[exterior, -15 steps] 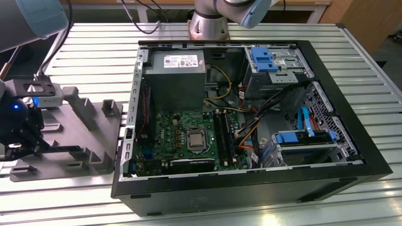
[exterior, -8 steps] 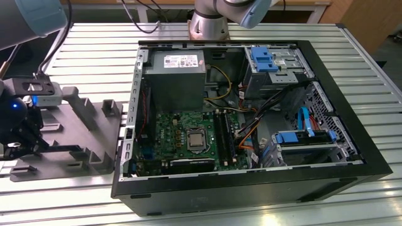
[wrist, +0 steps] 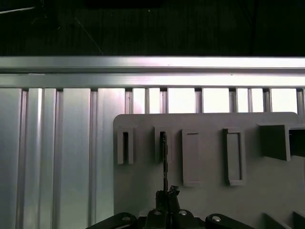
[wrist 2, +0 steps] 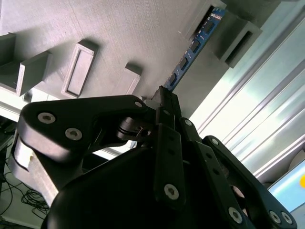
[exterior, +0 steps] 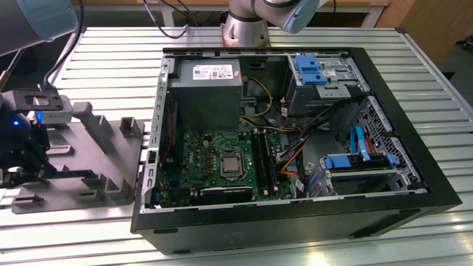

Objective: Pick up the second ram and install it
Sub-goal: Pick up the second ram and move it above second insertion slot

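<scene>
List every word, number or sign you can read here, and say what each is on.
Only one word here can be read.
The white label on the grey metal power supply box: print too small to read.
The green motherboard: "DELL"; other markings too small.
The slim blue memory stick gripped by the black claw: no legible print.

The tray blocks (exterior: 94,119) crowd the jaws; cables (exterior: 289,160) lie beside the open case's (exterior: 296,221) slots (exterior: 262,160).
</scene>
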Controlling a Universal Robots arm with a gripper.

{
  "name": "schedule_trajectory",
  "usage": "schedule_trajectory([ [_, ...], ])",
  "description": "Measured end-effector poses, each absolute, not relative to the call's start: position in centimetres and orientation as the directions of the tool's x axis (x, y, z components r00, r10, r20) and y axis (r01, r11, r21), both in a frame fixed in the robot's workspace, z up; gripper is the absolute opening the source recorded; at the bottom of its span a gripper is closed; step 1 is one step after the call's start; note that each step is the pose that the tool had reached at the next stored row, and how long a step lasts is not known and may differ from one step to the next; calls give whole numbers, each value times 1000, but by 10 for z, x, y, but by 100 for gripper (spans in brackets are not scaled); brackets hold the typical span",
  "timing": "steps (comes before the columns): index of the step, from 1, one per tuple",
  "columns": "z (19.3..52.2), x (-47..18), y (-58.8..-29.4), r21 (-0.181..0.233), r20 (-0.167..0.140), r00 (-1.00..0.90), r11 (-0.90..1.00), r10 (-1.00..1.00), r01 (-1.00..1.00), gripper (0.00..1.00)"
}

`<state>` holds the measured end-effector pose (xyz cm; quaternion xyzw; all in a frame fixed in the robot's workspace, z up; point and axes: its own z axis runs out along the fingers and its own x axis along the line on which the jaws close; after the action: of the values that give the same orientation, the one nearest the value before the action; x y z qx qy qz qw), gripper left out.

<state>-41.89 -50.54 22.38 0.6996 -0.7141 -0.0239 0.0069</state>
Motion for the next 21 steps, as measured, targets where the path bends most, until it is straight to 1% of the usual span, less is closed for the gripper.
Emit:
schedule_trajectory([
  [21, 241, -419, -505, 41, -24, -21, 20, -999, -999, 12],
])
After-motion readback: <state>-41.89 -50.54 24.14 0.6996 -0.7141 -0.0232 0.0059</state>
